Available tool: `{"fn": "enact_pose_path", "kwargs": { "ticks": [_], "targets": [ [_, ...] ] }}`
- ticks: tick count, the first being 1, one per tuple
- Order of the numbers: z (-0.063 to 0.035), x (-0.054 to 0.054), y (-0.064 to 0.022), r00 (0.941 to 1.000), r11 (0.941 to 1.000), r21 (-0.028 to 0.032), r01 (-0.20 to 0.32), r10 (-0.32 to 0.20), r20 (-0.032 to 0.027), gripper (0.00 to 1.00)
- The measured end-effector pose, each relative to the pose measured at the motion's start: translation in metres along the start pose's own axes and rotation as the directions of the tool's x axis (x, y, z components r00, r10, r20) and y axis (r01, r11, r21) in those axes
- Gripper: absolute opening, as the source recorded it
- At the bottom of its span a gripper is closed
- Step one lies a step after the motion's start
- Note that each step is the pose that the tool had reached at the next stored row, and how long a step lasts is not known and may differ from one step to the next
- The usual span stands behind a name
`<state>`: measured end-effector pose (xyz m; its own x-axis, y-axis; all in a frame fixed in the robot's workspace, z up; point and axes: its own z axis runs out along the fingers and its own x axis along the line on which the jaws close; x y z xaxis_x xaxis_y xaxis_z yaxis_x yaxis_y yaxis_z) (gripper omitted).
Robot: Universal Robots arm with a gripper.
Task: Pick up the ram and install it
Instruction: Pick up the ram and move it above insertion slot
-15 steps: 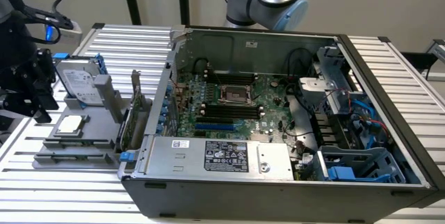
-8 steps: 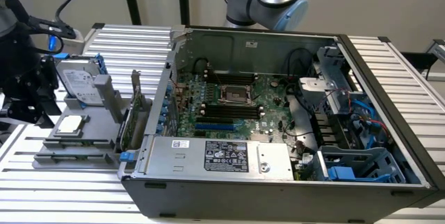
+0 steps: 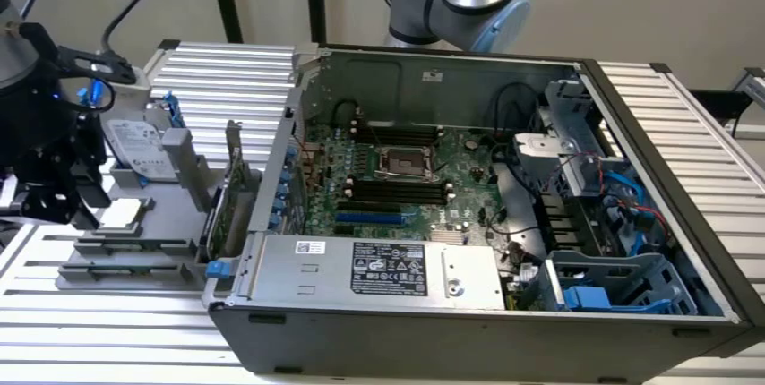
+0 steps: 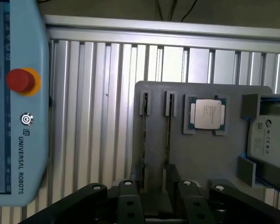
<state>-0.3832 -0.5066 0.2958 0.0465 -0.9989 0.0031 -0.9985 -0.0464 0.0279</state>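
Exterior view, gripper over grey tray, beside open computer case, wrist view, gripper spread apart, holding nothing, ram on edge in tray slot by fingertips, silver chip near.

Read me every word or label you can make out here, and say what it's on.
"UNIVERSAL ROBOTS": pale blue control tablet with red button.
Too small to read: white label on grey metal power supply box; print on square silver processor chip; label on silver hard drive.
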Motion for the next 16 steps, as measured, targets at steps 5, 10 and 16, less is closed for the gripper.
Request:
{"fn": "enact_pose_path", "kwargs": {
  "ticks": [5, 10, 16],
  "targets": [
    [0.0091, 0.004, -0.0001, 1.0, 1.0, 0.0003, -0.004, 0.004, 0.0041, 0.36],
    [0.0183, 0.006, -0.0002, 0.9999, 1.0, 0.0005, -0.006, 0.006, 0.0096, 0.36],
    [0.0292, 0.008, -0.0005, 0.9998, 1.0, 0.0008, -0.006, 0.006, 0.0187, 0.36]
  ]
}}
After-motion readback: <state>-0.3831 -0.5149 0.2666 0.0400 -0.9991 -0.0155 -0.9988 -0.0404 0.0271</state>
